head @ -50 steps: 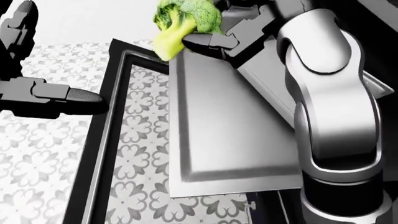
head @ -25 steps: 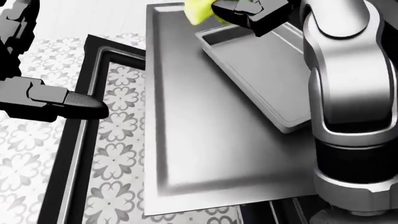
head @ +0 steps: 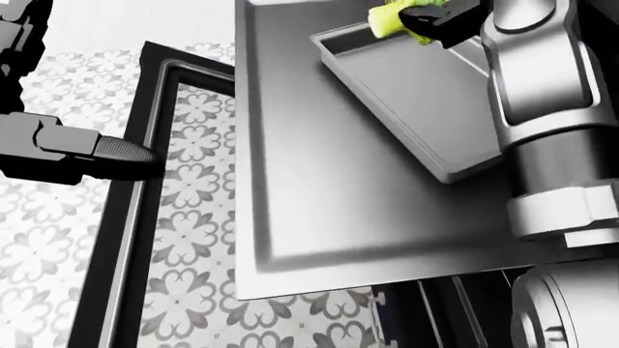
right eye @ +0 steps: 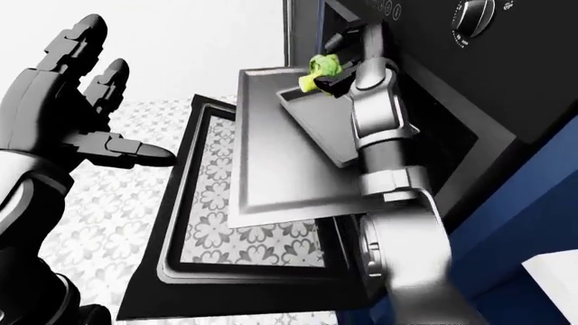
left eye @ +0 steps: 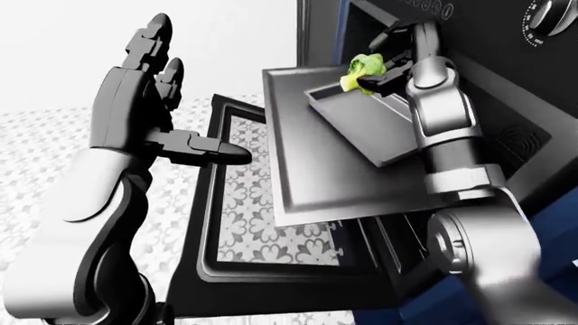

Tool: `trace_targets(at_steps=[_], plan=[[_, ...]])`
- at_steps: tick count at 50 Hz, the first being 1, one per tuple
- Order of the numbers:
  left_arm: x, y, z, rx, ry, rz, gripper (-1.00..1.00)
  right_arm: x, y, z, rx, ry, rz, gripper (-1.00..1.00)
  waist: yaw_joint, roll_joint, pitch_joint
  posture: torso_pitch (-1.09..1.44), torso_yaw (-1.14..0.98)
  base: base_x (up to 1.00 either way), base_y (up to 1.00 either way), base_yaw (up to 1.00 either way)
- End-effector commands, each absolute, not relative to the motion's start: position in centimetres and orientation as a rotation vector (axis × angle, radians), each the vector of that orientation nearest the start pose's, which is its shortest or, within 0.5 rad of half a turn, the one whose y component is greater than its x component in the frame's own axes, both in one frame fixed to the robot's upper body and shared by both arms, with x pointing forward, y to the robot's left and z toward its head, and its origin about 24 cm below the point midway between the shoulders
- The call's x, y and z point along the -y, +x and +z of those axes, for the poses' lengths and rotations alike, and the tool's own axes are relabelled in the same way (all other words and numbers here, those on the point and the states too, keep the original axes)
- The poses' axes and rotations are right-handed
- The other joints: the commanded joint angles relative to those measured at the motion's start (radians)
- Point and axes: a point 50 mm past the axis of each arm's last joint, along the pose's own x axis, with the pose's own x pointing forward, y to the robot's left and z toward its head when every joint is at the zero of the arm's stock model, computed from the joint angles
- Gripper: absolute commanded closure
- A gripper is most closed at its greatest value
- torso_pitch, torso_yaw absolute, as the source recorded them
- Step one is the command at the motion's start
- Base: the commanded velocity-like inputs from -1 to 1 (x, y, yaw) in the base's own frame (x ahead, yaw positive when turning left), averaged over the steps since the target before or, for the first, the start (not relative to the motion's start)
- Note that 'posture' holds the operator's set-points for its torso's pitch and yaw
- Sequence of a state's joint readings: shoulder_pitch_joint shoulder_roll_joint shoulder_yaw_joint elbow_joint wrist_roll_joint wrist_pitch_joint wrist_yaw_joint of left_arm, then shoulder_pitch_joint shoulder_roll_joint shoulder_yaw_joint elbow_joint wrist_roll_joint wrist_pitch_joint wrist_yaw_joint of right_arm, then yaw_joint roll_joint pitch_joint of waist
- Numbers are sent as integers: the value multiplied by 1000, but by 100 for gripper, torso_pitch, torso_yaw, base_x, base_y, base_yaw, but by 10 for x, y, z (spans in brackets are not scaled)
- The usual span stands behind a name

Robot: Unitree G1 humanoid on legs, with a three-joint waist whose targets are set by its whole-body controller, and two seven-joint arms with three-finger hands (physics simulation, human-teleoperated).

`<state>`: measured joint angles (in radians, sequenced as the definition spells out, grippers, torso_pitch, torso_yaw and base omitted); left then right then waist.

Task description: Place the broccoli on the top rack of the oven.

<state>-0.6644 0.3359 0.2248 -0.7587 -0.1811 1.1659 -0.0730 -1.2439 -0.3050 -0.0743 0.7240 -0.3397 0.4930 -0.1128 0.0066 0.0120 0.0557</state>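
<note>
The broccoli (left eye: 364, 68) is green with a pale yellow-green stalk. My right hand (left eye: 390, 64) is shut on it and holds it over the far end of the small grey tray (left eye: 361, 125), at the oven's mouth. In the head view the broccoli (head: 389, 16) shows only at the top edge. The tray lies on a large pulled-out grey sheet (left eye: 316, 162). My left hand (left eye: 167, 125) is open and empty, raised at the left above the lowered oven door (left eye: 244, 203).
The oven door with its glass pane (head: 194, 181) hangs open over a patterned tile floor (left eye: 54, 156). The oven's dark front with knobs (right eye: 469, 20) is at the upper right. A blue cabinet side (right eye: 533, 217) stands at the right.
The camera has shifted, so the tray and sheet sit a little higher in the head view. My right hand has carried the broccoli further up and right, over the small tray's far end.
</note>
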Motion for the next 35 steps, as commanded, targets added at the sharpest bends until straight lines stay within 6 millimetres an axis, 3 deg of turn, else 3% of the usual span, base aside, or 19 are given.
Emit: trace_targets(at_steps=[1, 10, 18, 35], plan=[[-174, 252, 287, 346, 182, -55, -100, 183, 409, 306, 188, -514, -381, 100, -1, 1, -30, 0, 0, 0, 0, 0], [-174, 248, 289, 392, 201, -65, -100, 190, 418, 295, 155, -582, -462, 100, 2, -1, -26, 2, 0, 0, 0, 0], [-171, 246, 291, 405, 208, -84, -100, 198, 421, 281, 119, -619, -489, 100, 5, -4, 7, 10, 0, 0, 0, 0], [-171, 246, 292, 417, 198, -85, -100, 204, 420, 281, 113, -631, -513, 100, -1, -5, 85, 24, 0, 0, 0, 0]])
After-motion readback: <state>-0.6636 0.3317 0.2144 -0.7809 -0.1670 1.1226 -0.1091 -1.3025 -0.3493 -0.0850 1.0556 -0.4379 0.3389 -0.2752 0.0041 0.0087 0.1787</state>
